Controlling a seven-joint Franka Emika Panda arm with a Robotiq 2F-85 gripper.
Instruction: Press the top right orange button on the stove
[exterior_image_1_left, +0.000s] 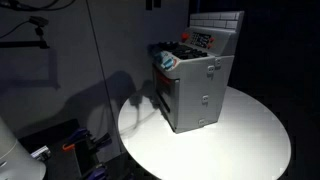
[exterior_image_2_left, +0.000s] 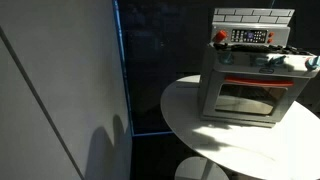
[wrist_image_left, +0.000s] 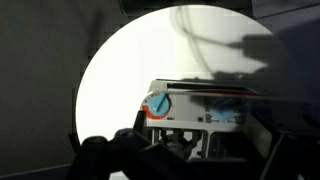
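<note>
Showing only as dark, blurred shapes at 6 o'clock of the wrist view, the end effector (wrist_image_left: 150, 150) hangs high over the scene; I cannot tell how far open it is, and nothing appears to be held. It shows in neither exterior view. Below it the grey toy stove (wrist_image_left: 200, 110) stands on the round white table (wrist_image_left: 120, 70), toward 5 o'clock. In an exterior view the stove (exterior_image_2_left: 250, 80) faces the camera, with its white tiled back panel (exterior_image_2_left: 255, 16) upright behind the cooktop. One orange-red button (exterior_image_2_left: 221, 36) shows at the panel's 9 o'clock end; the 3 o'clock end has small orange-red ones too. Judging from the gap, nothing is pressed yet, so the approach, the lining up and the push all remain.
</note>
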